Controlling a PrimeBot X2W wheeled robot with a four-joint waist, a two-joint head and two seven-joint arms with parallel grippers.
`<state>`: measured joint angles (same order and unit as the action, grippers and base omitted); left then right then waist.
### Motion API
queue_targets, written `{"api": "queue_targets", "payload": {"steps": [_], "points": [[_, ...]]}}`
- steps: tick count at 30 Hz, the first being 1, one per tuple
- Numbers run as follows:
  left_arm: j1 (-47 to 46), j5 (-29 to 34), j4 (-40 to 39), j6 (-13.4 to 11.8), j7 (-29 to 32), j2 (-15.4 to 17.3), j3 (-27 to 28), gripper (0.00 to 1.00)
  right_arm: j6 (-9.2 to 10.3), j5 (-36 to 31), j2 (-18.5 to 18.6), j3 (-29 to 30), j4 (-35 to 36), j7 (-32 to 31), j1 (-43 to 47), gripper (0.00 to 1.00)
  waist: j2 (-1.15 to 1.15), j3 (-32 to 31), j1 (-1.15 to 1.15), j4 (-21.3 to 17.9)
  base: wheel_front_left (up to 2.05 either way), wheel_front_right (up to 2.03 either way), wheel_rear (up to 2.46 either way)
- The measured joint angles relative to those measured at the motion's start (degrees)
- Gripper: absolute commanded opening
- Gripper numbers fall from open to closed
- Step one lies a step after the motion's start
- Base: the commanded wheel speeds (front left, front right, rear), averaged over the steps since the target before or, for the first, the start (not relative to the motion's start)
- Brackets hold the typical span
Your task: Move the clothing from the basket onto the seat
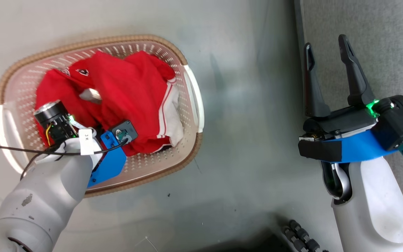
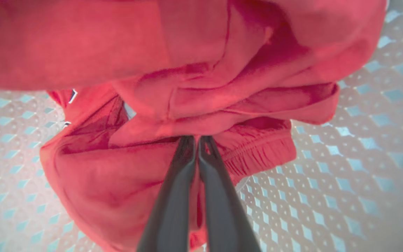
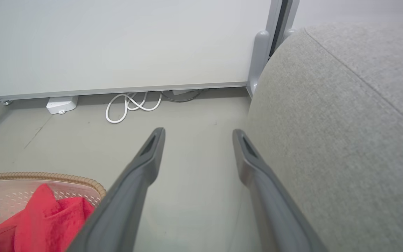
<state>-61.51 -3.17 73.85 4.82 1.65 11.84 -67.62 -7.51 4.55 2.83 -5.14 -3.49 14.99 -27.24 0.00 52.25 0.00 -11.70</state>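
In the head view the basket sits on the floor at left, with the clothing heaped inside and the left arm reaching into it. The right gripper hangs beside the seat, jaws wide and empty. In the left wrist view the left gripper is pinched together on a red fold. In the right wrist view the fingers stand well apart, with the seat at right and the basket at lower left.
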Motion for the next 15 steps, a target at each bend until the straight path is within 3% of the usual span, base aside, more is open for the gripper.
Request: {"api": "queue_targets", "payload": {"steps": [15], "points": [[2.5, -4.3, 0.0, 1.8, -6.9, -1.4, 0.6, 0.0, 0.0, -1.2, 0.0, 0.5, -3.0, 0.0, 0.2, 1.0, 0.0, -8.7, 0.0, 3.8, 0.0, 0.0, 0.0]]}}
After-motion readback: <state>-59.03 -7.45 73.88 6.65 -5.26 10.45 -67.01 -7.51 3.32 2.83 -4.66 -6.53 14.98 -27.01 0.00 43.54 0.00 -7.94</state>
